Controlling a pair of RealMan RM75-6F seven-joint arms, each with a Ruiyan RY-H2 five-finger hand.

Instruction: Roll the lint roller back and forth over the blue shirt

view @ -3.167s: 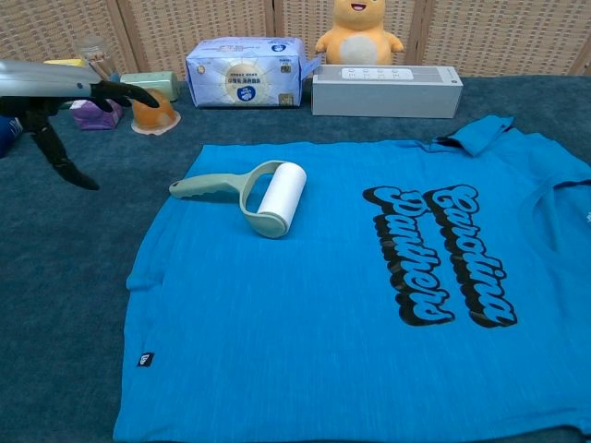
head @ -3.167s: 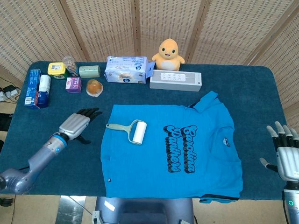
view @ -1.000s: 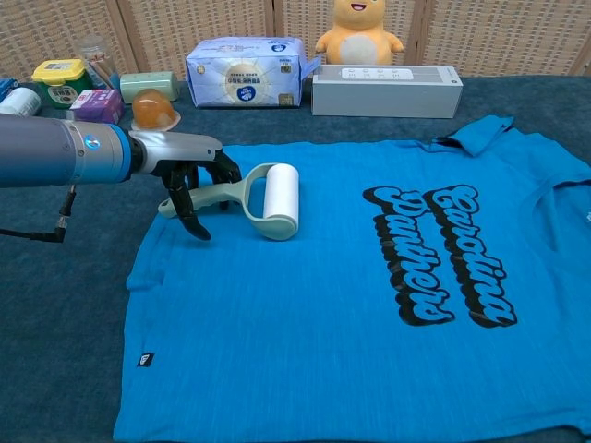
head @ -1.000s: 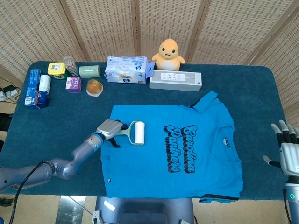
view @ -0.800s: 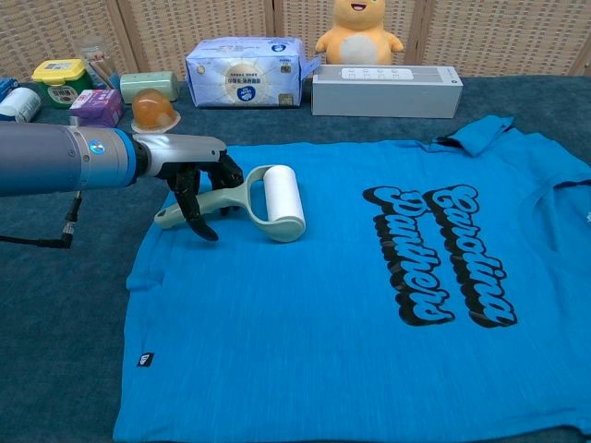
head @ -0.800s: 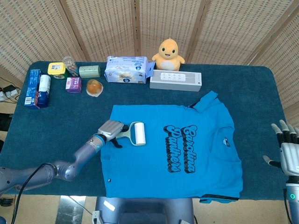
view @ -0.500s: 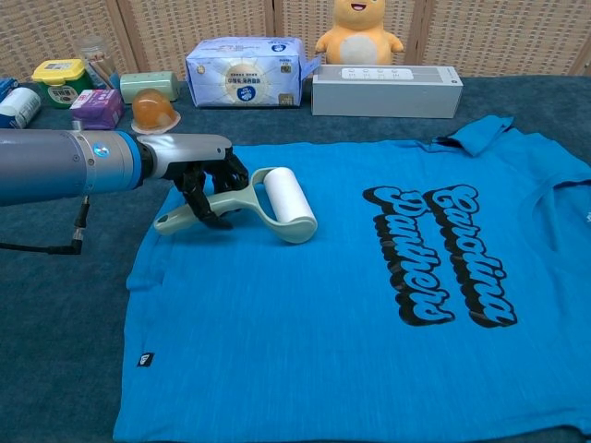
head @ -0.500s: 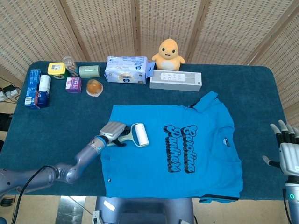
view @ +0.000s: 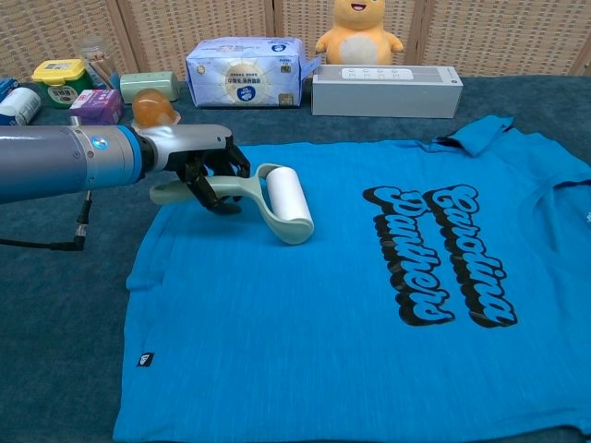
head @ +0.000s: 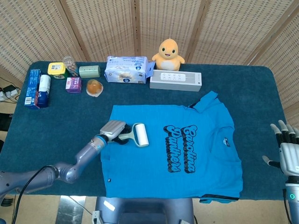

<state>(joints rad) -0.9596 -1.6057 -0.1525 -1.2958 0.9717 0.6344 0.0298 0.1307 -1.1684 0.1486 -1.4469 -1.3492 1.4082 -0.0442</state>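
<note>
The lint roller (view: 268, 203), with a white cylindrical roll and a pale green curved plastic handle, lies on the blue shirt (view: 369, 314) near its left edge. The left hand (view: 199, 166) has its dark fingers clamped on the handle. The knit shirt, printed "Carolina Panthers" in black script, is spread flat on the dark blue carpet-textured table (head: 56, 116). The right hand (head: 287, 149) stands off the table edge, fingers apart, holding nothing.

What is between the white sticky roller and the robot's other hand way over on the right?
The blue shirt with its black lettering, then bare blue table, in the head view.
</note>
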